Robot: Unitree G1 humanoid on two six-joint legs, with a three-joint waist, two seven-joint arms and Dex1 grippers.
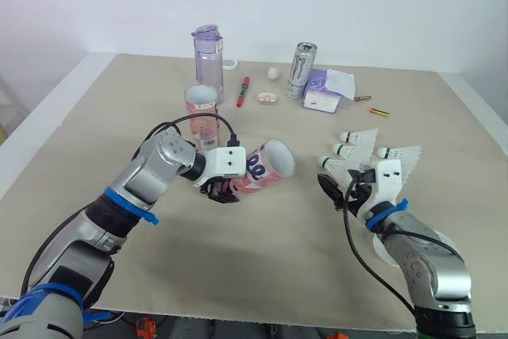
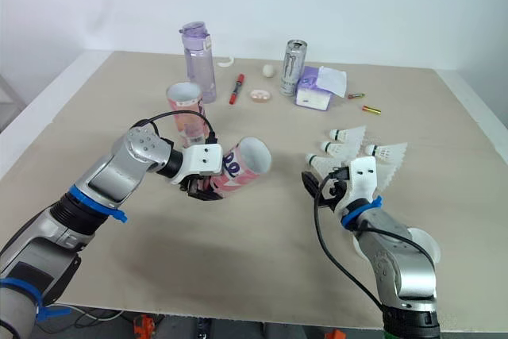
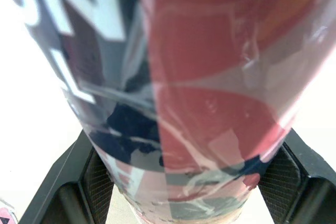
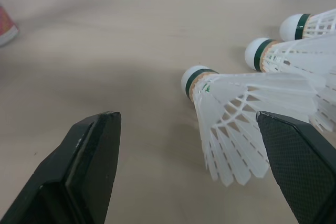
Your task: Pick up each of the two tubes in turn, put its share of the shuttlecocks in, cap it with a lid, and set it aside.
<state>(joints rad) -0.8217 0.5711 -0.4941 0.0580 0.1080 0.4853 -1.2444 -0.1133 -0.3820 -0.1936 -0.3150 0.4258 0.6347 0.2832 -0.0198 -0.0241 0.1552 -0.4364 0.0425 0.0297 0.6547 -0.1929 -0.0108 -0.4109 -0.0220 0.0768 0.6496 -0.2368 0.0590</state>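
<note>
While left gripper [image 1: 225,190] clamps tilted tube [image 1: 268,164], right gripper [image 1: 342,189] (wide open) hovers by shuttlecocks [image 1: 356,150].

Two head eyes looking forward and down over one table [image 1: 262,275], same scene, left wrist camera tight against tube [image 3: 210,77], right wrist camera low beside shuttlecocks [image 4: 236,103]

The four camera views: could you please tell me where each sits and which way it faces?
Left eye view: on the head, facing forward and down over the table; both arms show, left pincer clamping a tilted tube, right pincer open.
Right eye view: beside it, same scene.
Left wrist view: on that wrist, looking along its fingers at the tube.
Right wrist view: on that wrist, looking along its fingers at a shuttlecock.
Shared: both eye views also show that shuttlecock.
</note>
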